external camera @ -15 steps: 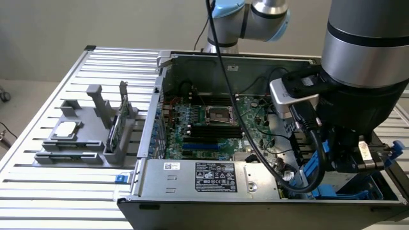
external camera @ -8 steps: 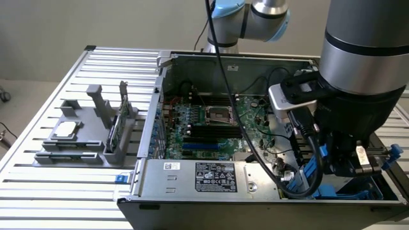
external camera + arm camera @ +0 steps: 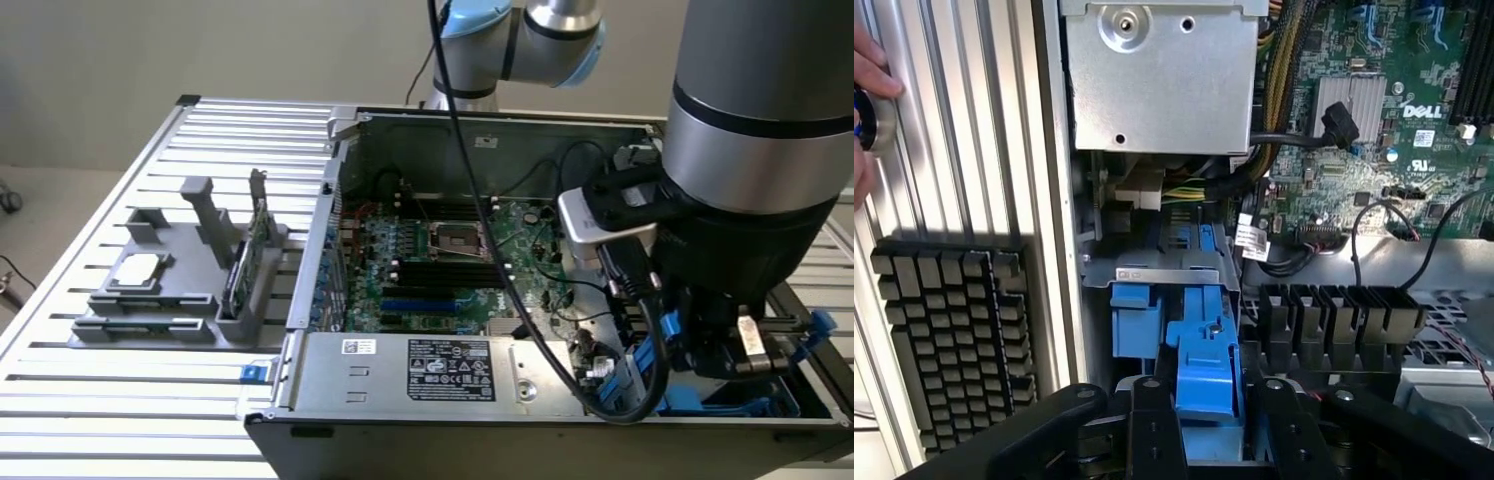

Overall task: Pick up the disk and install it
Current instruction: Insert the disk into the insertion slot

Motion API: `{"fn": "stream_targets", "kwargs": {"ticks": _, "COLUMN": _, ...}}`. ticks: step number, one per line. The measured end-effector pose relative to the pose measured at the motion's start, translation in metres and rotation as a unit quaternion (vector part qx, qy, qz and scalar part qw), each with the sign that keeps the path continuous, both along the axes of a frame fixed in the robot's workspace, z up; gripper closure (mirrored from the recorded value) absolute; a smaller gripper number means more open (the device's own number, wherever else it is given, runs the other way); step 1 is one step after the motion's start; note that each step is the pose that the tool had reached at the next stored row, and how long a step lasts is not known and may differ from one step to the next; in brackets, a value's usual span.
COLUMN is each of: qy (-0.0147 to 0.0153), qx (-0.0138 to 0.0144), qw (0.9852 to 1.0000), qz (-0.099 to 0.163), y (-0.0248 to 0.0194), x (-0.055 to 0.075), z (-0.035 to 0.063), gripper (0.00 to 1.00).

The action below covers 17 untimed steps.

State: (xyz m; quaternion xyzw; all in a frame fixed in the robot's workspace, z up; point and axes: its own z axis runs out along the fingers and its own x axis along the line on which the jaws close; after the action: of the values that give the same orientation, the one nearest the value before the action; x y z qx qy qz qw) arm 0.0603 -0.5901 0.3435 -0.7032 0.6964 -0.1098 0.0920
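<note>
At the exterior view's lower right, a black claw (image 3: 1214, 392) is down over the blue-railed silver-grey disk (image 3: 1204, 345) at the grey metal computer case (image 3: 400, 372) bay, apparently for seating.

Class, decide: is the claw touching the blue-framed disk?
Cannot tell. In the wrist view the claw straddles the disk's blue frame, but neither contact nor a gap shows plainly.

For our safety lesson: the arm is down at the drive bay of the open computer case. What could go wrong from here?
1. The black cable draped across the motherboard could snag on components if the arm moves.
2. The tagged wire beside the blue carrier plastic at the gripper might get pinched.
3. A hand is on the slatted table beside the case and could be struck.
</note>
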Motion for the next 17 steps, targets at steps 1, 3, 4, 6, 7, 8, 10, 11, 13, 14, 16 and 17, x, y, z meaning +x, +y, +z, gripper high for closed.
{"fn": "stream_targets", "kwargs": {"ticks": 1, "qy": 0.0000, "qx": 0.0000, "qw": 1.0000, "qz": 0.000, "y": -0.0003, "x": 0.000, "z": -0.0012, "gripper": 0.67}}
{"fn": "stream_targets", "kwargs": {"ticks": 3, "qy": 0.0000, "qx": 0.0000, "qw": 1.0000, "qz": 0.000, "y": -0.0009, "x": 0.000, "z": -0.0033, "gripper": 0.67}}
{"fn": "stream_targets", "kwargs": {"ticks": 4, "qy": 0.0000, "qx": 0.0000, "qw": 1.0000, "qz": 0.000, "y": -0.0012, "x": 0.000, "z": -0.0043, "gripper": 0.67}}
{"fn": "stream_targets", "kwargs": {"ticks": 6, "qy": 0.0000, "qx": -0.0001, "qw": 1.0000, "qz": 0.000, "y": -0.0019, "x": 0.000, "z": -0.0062, "gripper": 0.67}}
{"fn": "stream_targets", "kwargs": {"ticks": 7, "qy": 0.0000, "qx": -0.0002, "qw": 1.0000, "qz": 0.000, "y": -0.0022, "x": 0.000, "z": -0.0072, "gripper": 0.67}}
{"fn": "stream_targets", "kwargs": {"ticks": 8, "qy": 0.0000, "qx": -0.0003, "qw": 1.0000, "qz": 0.000, "y": -0.0025, "x": 0.000, "z": -0.0081, "gripper": 0.67}}
{"fn": "stream_targets", "kwargs": {"ticks": 10, "qy": 0.0001, "qx": -0.0004, "qw": 1.0000, "qz": 0.000, "y": -0.0031, "x": 0.000, "z": -0.0101, "gripper": 0.67}}
{"fn": "stream_targets", "kwargs": {"ticks": 11, "qy": 0.0000, "qx": -0.0001, "qw": 1.0000, "qz": 0.000, "y": -0.0034, "x": 0.000, "z": -0.0113, "gripper": 0.67}}
{"fn": "stream_targets", "kwargs": {"ticks": 13, "qy": 0.0001, "qx": -0.0003, "qw": 1.0000, "qz": 0.000, "y": -0.0037, "x": 0.000, "z": -0.0130, "gripper": 0.67}}
{"fn": "stream_targets", "kwargs": {"ticks": 14, "qy": 0.0001, "qx": -0.0003, "qw": 1.0000, "qz": 0.000, "y": -0.0038, "x": 0.000, "z": -0.0137, "gripper": 0.67}}
{"fn": "stream_targets", "kwargs": {"ticks": 16, "qy": -0.0001, "qx": 0.0007, "qw": 1.0000, "qz": 0.000, "y": -0.0040, "x": 0.000, "z": -0.0152, "gripper": 0.67}}
{"fn": "stream_targets", "kwargs": {"ticks": 17, "qy": -0.0001, "qx": 0.0006, "qw": 1.0000, "qz": 0.000, "y": -0.0039, "x": 0.000, "z": -0.0151, "gripper": 0.62}}
